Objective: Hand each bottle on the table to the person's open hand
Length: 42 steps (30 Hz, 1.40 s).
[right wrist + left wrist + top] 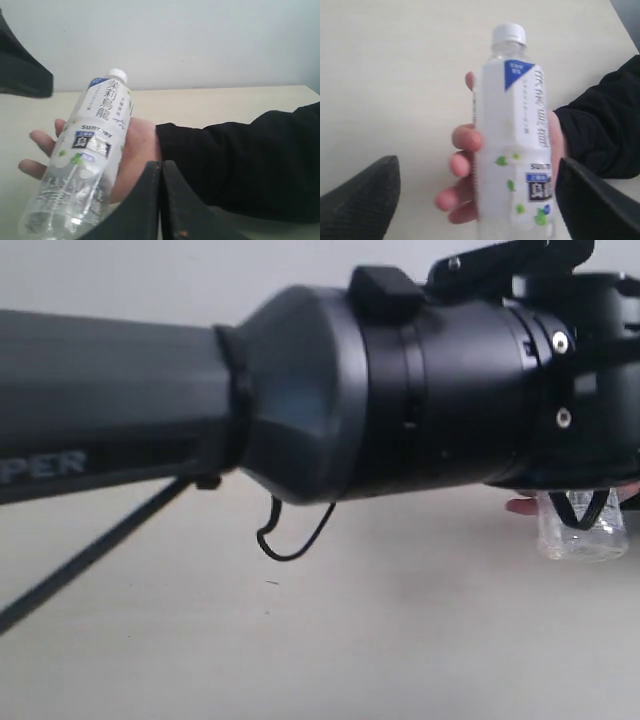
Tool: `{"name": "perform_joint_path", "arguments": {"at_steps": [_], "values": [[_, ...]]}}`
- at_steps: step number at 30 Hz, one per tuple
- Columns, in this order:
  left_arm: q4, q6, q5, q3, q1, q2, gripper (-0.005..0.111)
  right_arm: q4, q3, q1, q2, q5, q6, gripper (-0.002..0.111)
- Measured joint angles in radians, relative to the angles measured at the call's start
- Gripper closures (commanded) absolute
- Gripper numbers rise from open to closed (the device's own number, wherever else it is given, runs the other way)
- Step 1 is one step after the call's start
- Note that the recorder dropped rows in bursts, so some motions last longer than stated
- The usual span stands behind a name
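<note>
A plain wall (200, 40) of very pale grey-white, bare and evenly toned, rises behind the far edge of the table (225, 100) and meets it in a straight, level line in the right wrist view. The table is a wide flat top of pale beige with a faint wood grain and a tiny dark speck or two, and it looks matte under soft, even light. In the left wrist view a sliver of darker grey (631, 15) shows beyond the table's edge, too small to tell what it is.
</note>
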<state>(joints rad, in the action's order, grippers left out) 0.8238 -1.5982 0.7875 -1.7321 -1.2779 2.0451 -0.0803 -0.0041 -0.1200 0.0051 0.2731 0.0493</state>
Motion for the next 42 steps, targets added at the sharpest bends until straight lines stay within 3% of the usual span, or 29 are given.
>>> {"name": "perform_joint_path", "arguments": {"at_steps": [5,11,17,24,31,37,42], "values": [[-0.011,0.188,0.113,0.0,0.0,-0.071,0.107,0.0,0.0,0.0,0.0,0.0,0.0,0.108],[-0.004,0.293,0.324,0.005,0.0,-0.112,0.105,0.0,0.0,0.0,0.0,0.0,0.0,0.108],[0.01,0.366,0.294,0.105,0.011,-0.183,0.105,0.0,0.0,0.0,0.0,0.0,0.0,0.108],[-0.107,0.535,0.022,0.342,0.119,-0.334,0.105,0.0,0.0,0.0,0.0,0.0,0.0,0.108],[-0.274,0.745,-0.372,0.643,0.276,-0.497,0.106,0.0,0.0,0.0,0.0,0.0,0.0,0.108],[-0.307,0.873,-0.65,0.877,0.388,-0.608,0.106,0.0,0.0,0.0,0.0,0.0,0.0,0.108],[-0.298,0.93,-0.787,1.018,0.471,-0.695,0.106,0.0,0.0,0.0,0.0,0.0,0.0,0.108]]}}
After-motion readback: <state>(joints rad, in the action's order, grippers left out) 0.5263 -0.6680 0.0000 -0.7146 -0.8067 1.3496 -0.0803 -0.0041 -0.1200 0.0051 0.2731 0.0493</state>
